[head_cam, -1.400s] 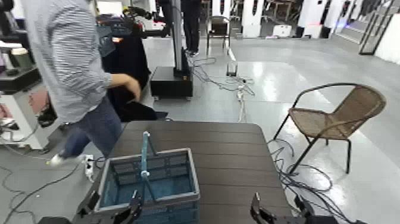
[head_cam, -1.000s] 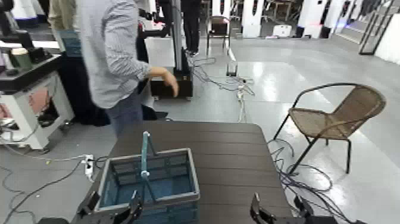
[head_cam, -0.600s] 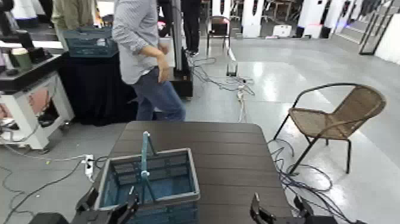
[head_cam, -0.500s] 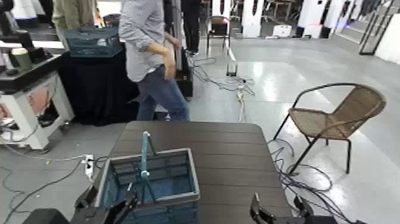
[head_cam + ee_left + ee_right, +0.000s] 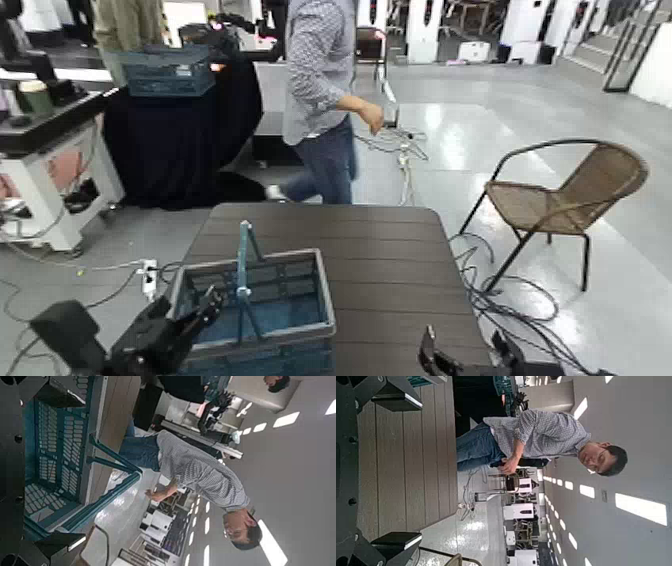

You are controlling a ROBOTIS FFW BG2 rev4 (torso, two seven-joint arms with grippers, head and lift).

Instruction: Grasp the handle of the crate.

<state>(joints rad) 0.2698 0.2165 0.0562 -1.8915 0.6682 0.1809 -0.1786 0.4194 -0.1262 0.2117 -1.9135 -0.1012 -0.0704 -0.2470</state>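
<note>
The blue lattice crate (image 5: 285,300) with its grey rim stands on the near left part of the dark wood table (image 5: 380,260). Its light-blue handle (image 5: 243,262) stands upright over the middle. My left gripper (image 5: 200,308) is open at the crate's near left corner, just short of the handle and not touching it. In the left wrist view the crate (image 5: 51,455) and handle (image 5: 119,459) lie ahead of the open left gripper (image 5: 79,471). My right gripper (image 5: 462,358) is low at the table's near right edge; the right wrist view shows it (image 5: 415,471) open and empty.
A person in a striped shirt (image 5: 320,70) walks behind the table. A darker teal crate (image 5: 165,70) sits on a black-draped table at the back left. A wicker chair (image 5: 560,200) stands to the right. Cables (image 5: 400,140) lie on the floor.
My left arm has turned and moved slightly, level, at the crate's near left corner. The person has walked from left to right behind the table. The right arm has not moved.
</note>
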